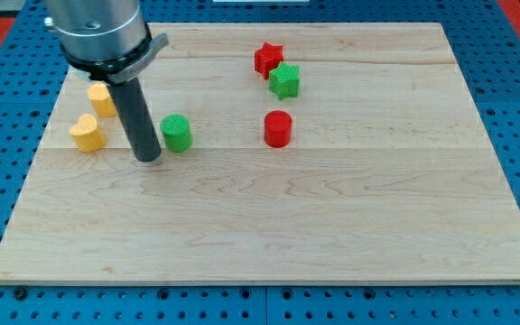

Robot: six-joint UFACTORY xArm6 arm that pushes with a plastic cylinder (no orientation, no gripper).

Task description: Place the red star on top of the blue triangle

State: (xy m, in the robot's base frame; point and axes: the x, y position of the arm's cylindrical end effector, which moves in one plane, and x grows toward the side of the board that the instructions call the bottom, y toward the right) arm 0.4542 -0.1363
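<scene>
Rod tip, no jaws fitted, at nine o'clock of green cylinder; red star touching green star; blue triangle unseen on worktop.

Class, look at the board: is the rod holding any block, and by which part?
Nothing is held. My tip rests on the board, apart from the green cylinder to its right.

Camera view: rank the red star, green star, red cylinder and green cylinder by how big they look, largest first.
Largest to smallest as they look:
1. red cylinder and green cylinder: alike, can't split them.
2. green star
3. red star
The stars sit nearer the view's top, so distance may shrink them. My tip is just left of the green cylinder.
</scene>
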